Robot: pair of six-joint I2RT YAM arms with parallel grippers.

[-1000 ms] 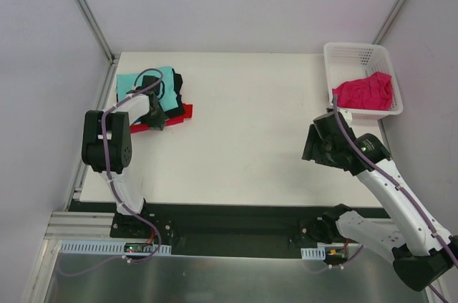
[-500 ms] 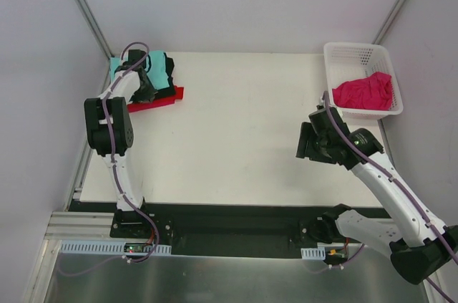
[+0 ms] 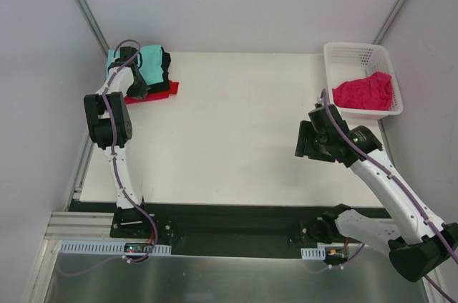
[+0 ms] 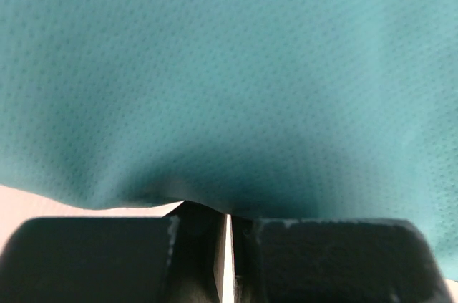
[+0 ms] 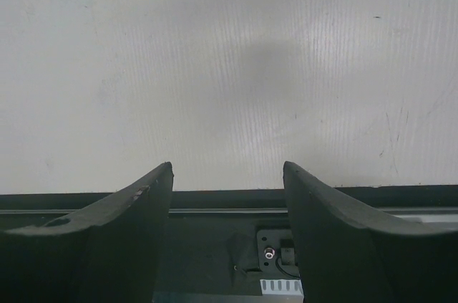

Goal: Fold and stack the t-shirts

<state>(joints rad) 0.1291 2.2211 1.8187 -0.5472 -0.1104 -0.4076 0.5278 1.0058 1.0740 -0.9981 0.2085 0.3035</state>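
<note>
A stack of folded t-shirts lies in the table's far left corner: the teal-green t-shirt [image 3: 147, 58] on top, the black t-shirt [image 3: 165, 66] under it, the red t-shirt [image 3: 159, 92] at the bottom. My left gripper [image 3: 136, 88] is at the stack's near left edge. In the left wrist view its jaws [image 4: 227, 213] are shut to a thin slit, tips against the teal cloth [image 4: 229, 74]. The magenta-pink t-shirt [image 3: 365, 92] lies crumpled in the basket. My right gripper [image 3: 308, 142] is open and empty [image 5: 227, 174] above bare table.
The white lattice basket [image 3: 343, 52] stands at the far right corner. The enclosure's left wall and corner post [image 3: 86, 9] are close behind the stack. The table's near edge and black rail [image 5: 229, 199] show in the right wrist view.
My left gripper has moved toward the far left corner, and the stack has shifted with it. My right arm has drifted slightly left.
</note>
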